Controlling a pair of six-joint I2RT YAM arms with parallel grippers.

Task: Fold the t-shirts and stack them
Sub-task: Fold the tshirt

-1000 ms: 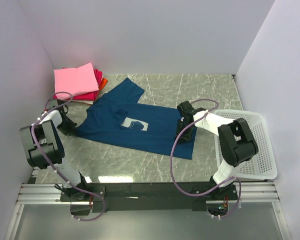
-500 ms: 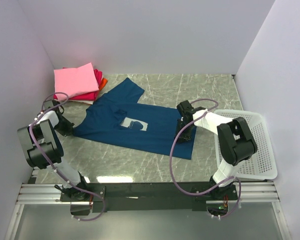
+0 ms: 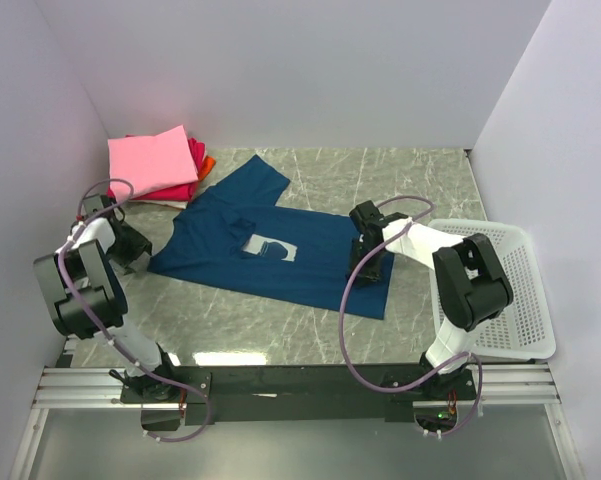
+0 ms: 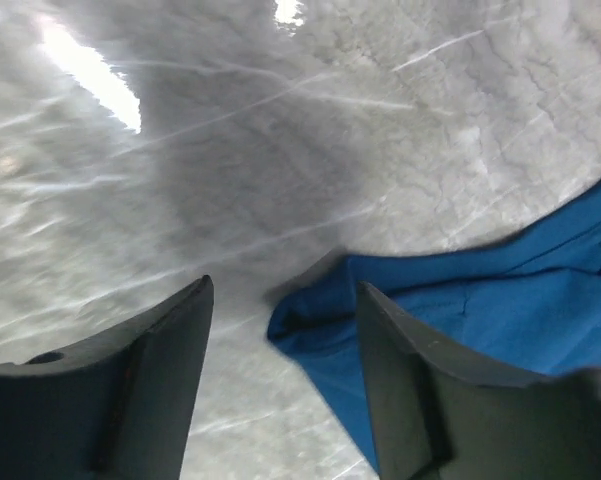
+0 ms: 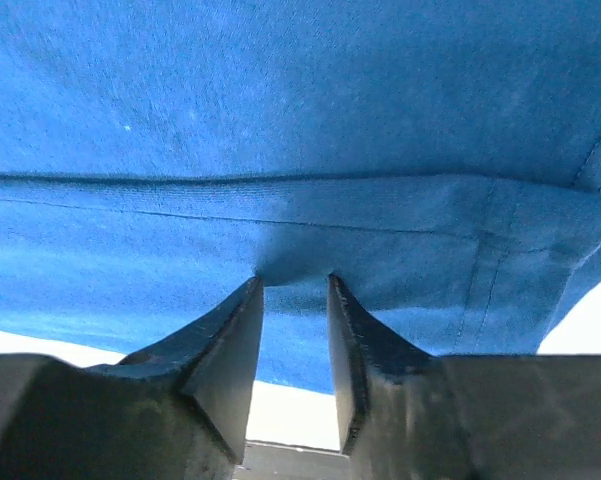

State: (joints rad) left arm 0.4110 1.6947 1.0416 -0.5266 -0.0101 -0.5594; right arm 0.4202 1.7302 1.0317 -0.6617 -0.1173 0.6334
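One blue t-shirt (image 3: 280, 255) lies flat across the counter (image 3: 410, 180), long axis left to right. Its left corner sits just between the spread left fingers (image 4: 130, 400), not yet pinched; the right fingers (image 5: 225, 370) are slightly open at the right hem.

The blue shirt (image 3: 280, 255) lies spread flat and front up in the middle of the table (image 3: 400, 180). Its white print (image 3: 268, 250) shows on the chest, the shoulders are to the left, the hem is to the right, and one sleeve points to the far side. In the far left corner lies a folded stack: the pink shirt (image 3: 152, 160) on top, the red shirt (image 3: 196, 152) beneath, and the orange shirt (image 3: 208, 163) peeking out at the right edge.
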